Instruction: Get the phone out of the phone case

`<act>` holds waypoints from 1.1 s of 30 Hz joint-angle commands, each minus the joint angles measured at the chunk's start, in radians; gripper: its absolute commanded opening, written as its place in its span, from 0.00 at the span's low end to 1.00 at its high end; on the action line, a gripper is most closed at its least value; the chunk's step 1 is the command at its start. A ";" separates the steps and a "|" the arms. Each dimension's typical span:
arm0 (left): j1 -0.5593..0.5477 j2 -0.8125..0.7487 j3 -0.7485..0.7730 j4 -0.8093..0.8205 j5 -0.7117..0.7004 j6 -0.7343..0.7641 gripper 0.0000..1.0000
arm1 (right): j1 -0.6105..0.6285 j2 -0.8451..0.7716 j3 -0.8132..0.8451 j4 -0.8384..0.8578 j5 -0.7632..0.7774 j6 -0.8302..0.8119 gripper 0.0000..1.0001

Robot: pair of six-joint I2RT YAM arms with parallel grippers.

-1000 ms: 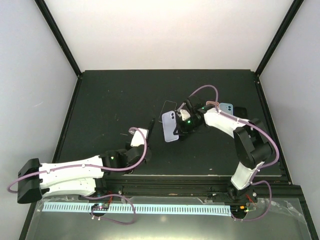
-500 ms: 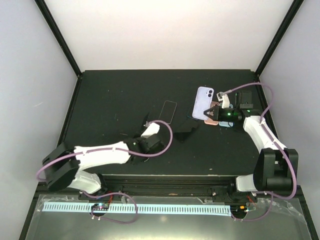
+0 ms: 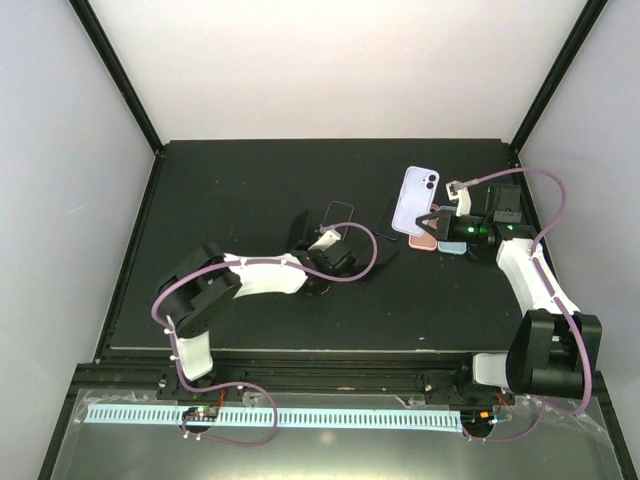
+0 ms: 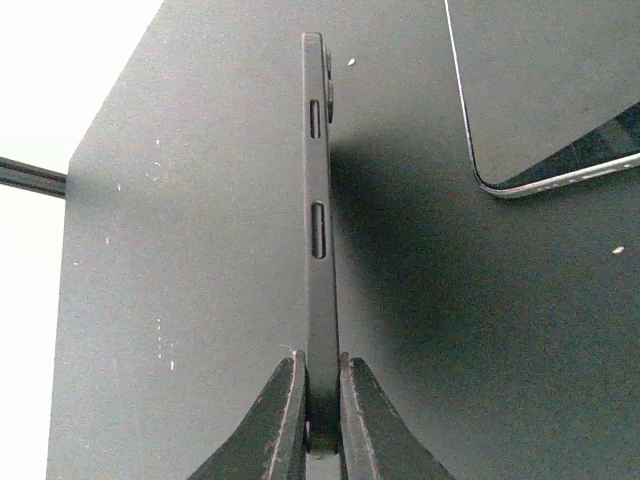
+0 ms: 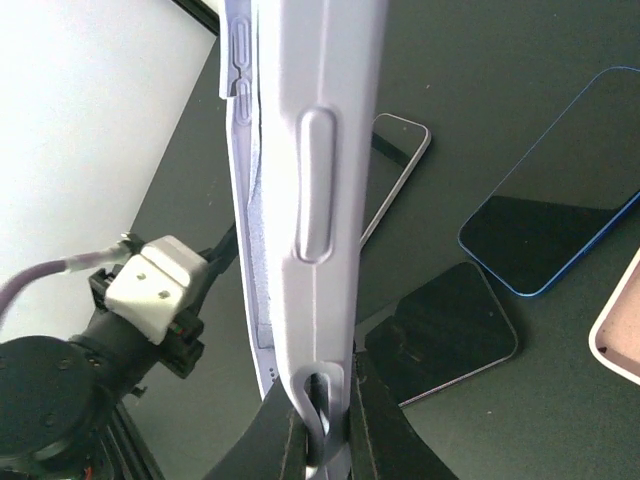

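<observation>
Phone case [image 3: 415, 198] | lilac, pinched upright in right gripper [image 5: 325, 420] | left gripper [image 4: 320, 400] clamps black slab [image 4: 318, 230] edge-on

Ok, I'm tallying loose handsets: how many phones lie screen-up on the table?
3, by the right wrist view: a silver-edged phone farthest, a blue-edged phone at right, a black purple-rimmed phone nearest. The upright lavender plastic case may hide more.

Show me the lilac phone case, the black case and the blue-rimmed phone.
lilac phone case [image 5: 317, 185]: right wrist view, on its side button.
black case [image 4: 320, 310]: left wrist view, on its narrow edge.
blue-rimmed phone [image 5: 560, 190]: right wrist view, on its dark screen.
</observation>
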 commanded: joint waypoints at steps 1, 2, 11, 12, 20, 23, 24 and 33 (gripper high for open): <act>0.009 0.082 0.058 -0.010 -0.043 0.043 0.05 | -0.013 -0.001 -0.006 0.030 -0.041 -0.018 0.01; 0.009 0.097 0.070 -0.021 -0.037 0.040 0.10 | -0.016 -0.001 -0.007 0.030 -0.040 -0.018 0.01; 0.025 0.143 0.098 -0.039 0.031 0.028 0.26 | -0.020 -0.004 -0.014 0.036 -0.020 -0.029 0.01; 0.027 0.138 0.098 -0.047 0.038 0.019 0.28 | -0.020 -0.003 -0.014 0.035 -0.018 -0.031 0.01; 0.047 -0.040 0.023 -0.057 0.242 -0.048 0.55 | -0.023 0.001 0.076 -0.101 0.062 -0.175 0.01; 0.052 -0.145 -0.025 -0.066 0.341 -0.073 0.60 | -0.024 0.005 0.164 -0.263 0.107 -0.332 0.01; 0.053 -0.182 -0.041 -0.072 0.367 -0.082 0.61 | -0.025 0.006 0.188 -0.325 0.141 -0.387 0.01; 0.055 -0.423 -0.179 -0.035 0.520 -0.136 0.64 | -0.070 0.057 0.250 -0.774 0.430 -0.767 0.01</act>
